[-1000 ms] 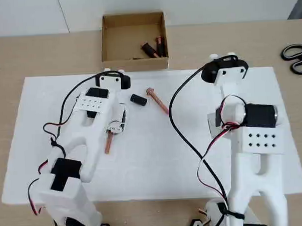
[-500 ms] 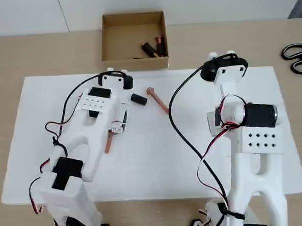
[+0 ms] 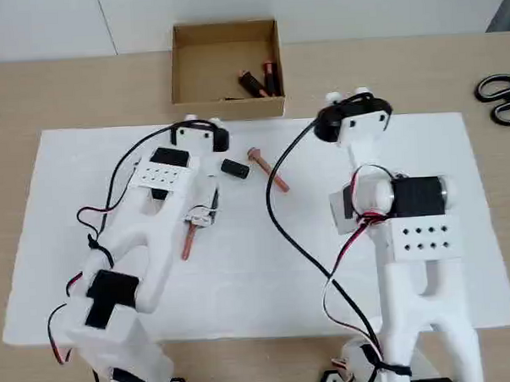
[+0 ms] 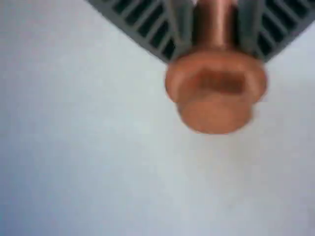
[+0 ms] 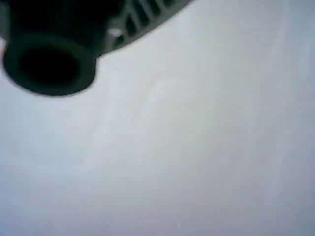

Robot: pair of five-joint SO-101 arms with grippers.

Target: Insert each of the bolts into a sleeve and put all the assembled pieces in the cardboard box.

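On the left, low over the white sheet (image 3: 84,165), the left gripper (image 3: 201,215) clenched on the shank of a copper bolt (image 4: 215,93), head toward the wrist camera. Just beyond, loose on the sheet, a black sleeve (image 3: 234,168) near a second bolt (image 3: 268,169), not touching. At the far edge, the cardboard box (image 3: 186,71) with assembled pieces (image 3: 259,81) inside. On the right, the right gripper (image 3: 344,214) grasping a second sleeve (image 5: 49,64), open end to its wrist camera. Far right, scissors (image 3: 498,96) on the wooden table (image 3: 64,89).

Robotics lab bench, wooden table (image 3: 64,89), white mat (image 3: 267,275), scissors (image 3: 501,98)
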